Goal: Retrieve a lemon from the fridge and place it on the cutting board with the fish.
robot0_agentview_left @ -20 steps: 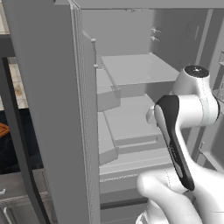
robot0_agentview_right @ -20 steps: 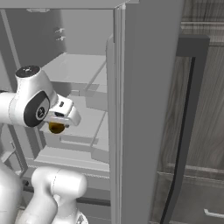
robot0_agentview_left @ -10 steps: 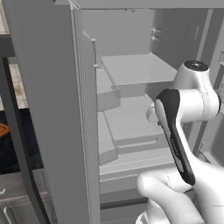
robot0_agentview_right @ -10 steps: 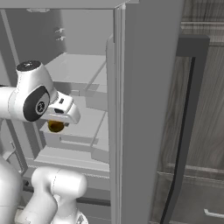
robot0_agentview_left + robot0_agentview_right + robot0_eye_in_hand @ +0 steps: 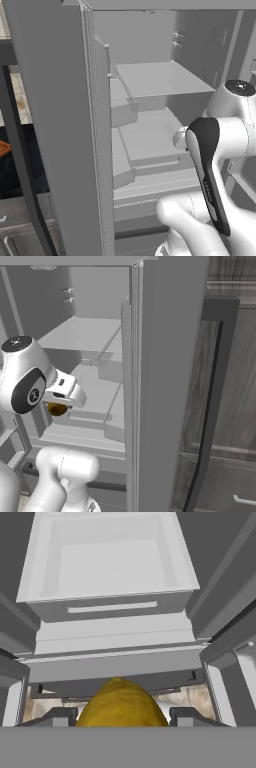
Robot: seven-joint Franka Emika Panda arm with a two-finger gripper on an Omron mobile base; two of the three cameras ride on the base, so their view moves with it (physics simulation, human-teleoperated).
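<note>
Fingers (image 5: 54, 717) clamp the lemon (image 5: 120, 704) from both sides, held before the open fridge's (image 5: 107, 567) pale shelves.

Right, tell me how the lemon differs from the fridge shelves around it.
The lemon is rounded and dull yellow; the fridge shelves are flat, boxy and pale grey. The lemon is small and sits between the gripper fingertips; the shelves are broad and fixed inside the fridge. Both have a matte, plain surface.
</note>
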